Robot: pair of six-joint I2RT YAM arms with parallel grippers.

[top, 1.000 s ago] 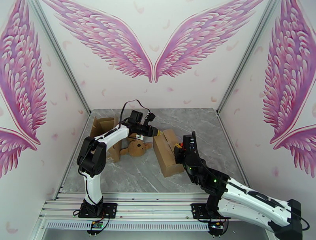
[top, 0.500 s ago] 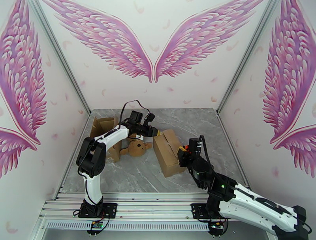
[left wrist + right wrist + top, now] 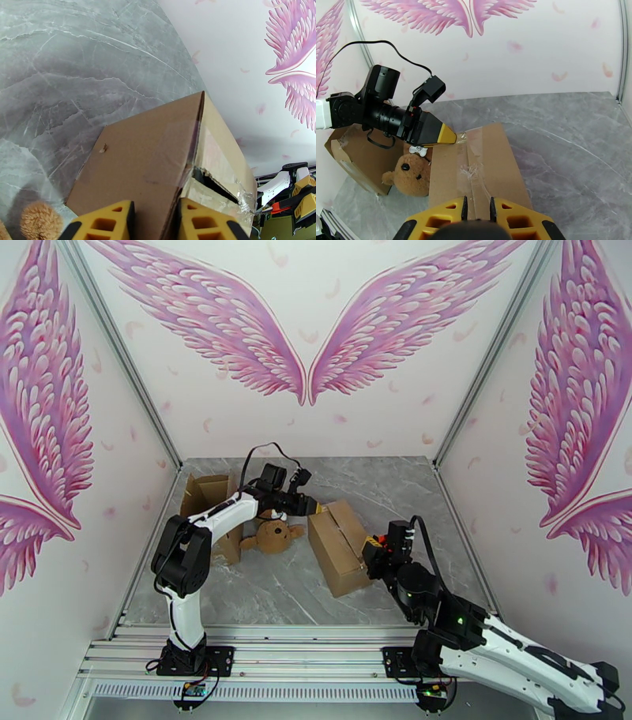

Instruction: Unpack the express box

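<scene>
**A:** What's the layout, biggest first?

**B:** The grey marble-patterned table (image 3: 261, 595) carries the taped brown cardboard box (image 3: 341, 544) near its middle, lying at an angle. Well to its left stands an open brown cardboard carton (image 3: 207, 493). A tan plush teddy bear (image 3: 274, 536) lies on the table between the two.

**A:** What has changed in the last second?

**B:** The right arm has shifted slightly rightward. The right gripper (image 3: 374, 546) now sits against the box's near right end, and the box has slid slightly that way. The left gripper (image 3: 313, 507) has barely moved from the far left corner.

**A:** And the jaws?

**B:** On the left, the yellow fingers (image 3: 98, 233) straddle the corner edge with cardboard between them. Whether they pinch it, I cannot tell. On the right, the fingers are nearly together with a thin slit left and nothing visibly caught in it. They are poised at the near end of the clear tape seam (image 3: 471, 170).

**A:** What does that mean for the unpacking?

**B:** I'd judge the box is being braced from both ends before it is opened. From the left wrist, the tape at one end looks torn, with a dark gap under the flap. The top seam looks mostly closed, though, so nothing has come out of this box yet.
</scene>
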